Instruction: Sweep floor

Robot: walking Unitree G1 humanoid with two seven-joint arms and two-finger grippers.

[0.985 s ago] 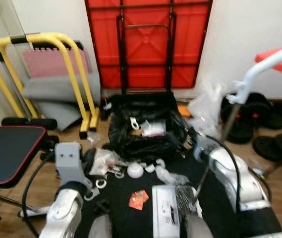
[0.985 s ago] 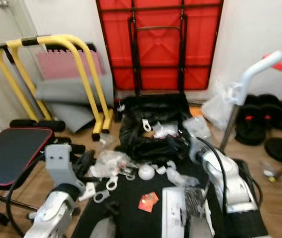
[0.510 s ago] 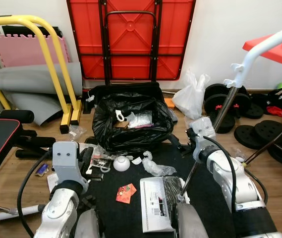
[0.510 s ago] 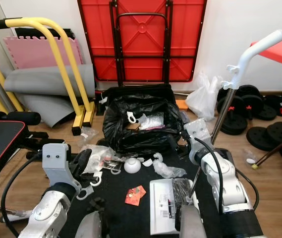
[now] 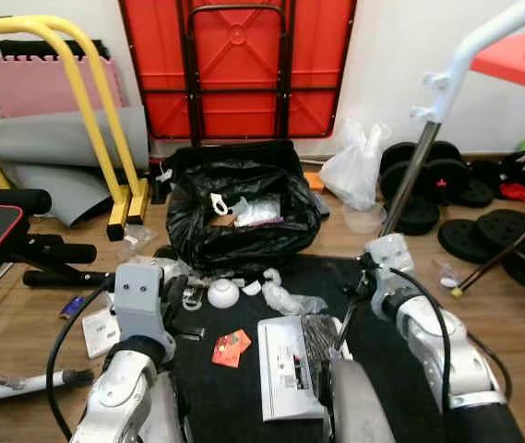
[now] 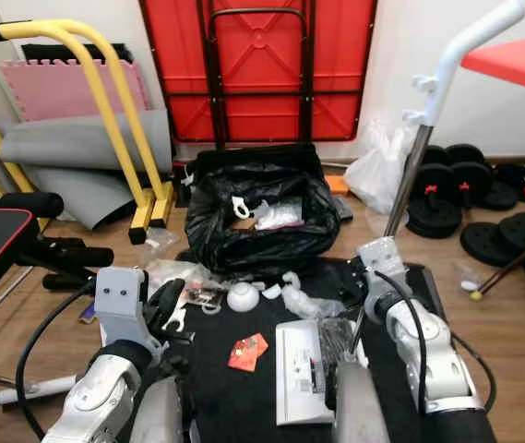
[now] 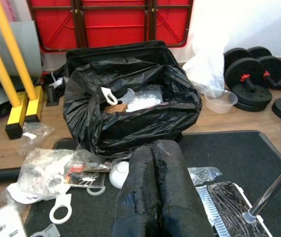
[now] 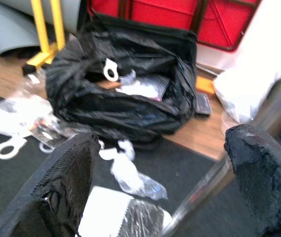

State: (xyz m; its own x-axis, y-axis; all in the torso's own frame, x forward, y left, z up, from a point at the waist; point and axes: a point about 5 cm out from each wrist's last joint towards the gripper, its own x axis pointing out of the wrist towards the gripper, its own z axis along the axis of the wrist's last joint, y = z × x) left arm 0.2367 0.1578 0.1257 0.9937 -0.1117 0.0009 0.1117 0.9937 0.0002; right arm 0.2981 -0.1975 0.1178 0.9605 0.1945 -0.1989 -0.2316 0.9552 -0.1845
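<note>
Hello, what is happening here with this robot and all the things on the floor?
The robot stands on a black mat strewn with litter: plastic wrappers, white rings, a red card. A black trash bag sits open ahead. Its right gripper, fingers open, is around a dustpan's metal pole. The left gripper, fingers shut and holding nothing, points toward the bag.

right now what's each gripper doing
left gripper: fingers shut, holding nothing.
right gripper: fingers open, the dustpan handle running between them.

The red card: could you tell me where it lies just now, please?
The red card lies on the black mat, centre-left in the left eye view, between the white ball and the dustpan.
</note>
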